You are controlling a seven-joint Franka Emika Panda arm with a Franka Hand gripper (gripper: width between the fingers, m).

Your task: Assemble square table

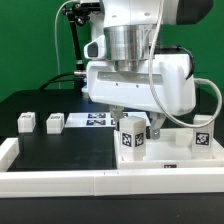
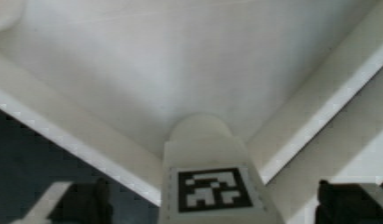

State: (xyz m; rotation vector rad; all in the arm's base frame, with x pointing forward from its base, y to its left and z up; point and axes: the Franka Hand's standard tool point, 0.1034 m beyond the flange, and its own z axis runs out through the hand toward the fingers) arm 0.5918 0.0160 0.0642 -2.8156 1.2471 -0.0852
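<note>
- Only the exterior view shows spare posts (image 1: pixel 25 122) on the bench (image 1: pixel 60 150), at that view's left, apart from the slab (image 1: pixel 175 141).
- Both views show the hand (image 2: pixel 213 203) spread, its fingers (image 2: pixel 72 203) clear of the upright post (image 2: pixel 209 160).
- That post stands at a slab corner, between the fingers.

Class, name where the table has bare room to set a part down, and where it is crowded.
Free: black surface between the two loose posts, the front rail and the slab. Crowded: the slab, under the hand.

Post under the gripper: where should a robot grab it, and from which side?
Probably its upper end, from straight above: the post stands upright on the slab, its sides free, lined up between the open fingers.
</note>
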